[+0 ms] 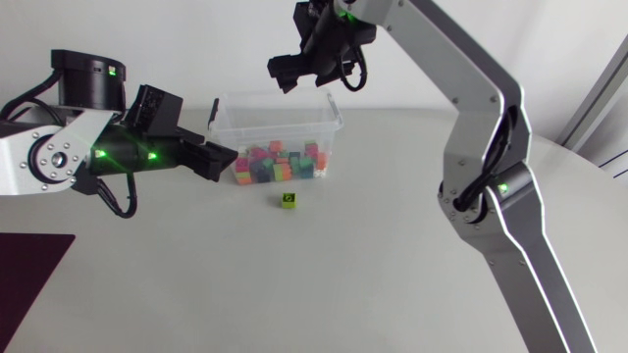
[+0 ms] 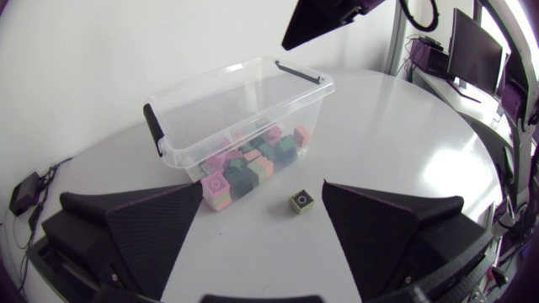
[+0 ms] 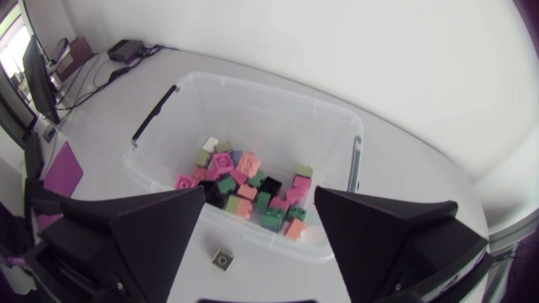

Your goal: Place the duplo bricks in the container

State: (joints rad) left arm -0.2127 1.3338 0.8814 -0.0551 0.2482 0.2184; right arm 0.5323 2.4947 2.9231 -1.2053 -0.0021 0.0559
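Note:
A clear plastic container (image 1: 227, 122) stands at the back of the white table, with several pink, green and orange duplo bricks (image 1: 280, 163) piled inside. One green brick (image 1: 287, 199) lies alone on the table just in front of it. My left gripper (image 1: 224, 163) hovers well above the table at the container's front left corner, open, and the loose brick (image 2: 301, 201) sits ahead between its fingers. High over the container (image 3: 253, 85) hangs my right gripper (image 1: 304, 76), open with nothing in it. Its wrist view looks down on the pile (image 3: 253, 194) and on the loose brick (image 3: 222, 259).
A dark purple mat (image 1: 29, 284) lies at the table's front left corner. The container has black handle clips (image 2: 152, 126) on its short sides. Bare white table stretches in front of and to the right of the container.

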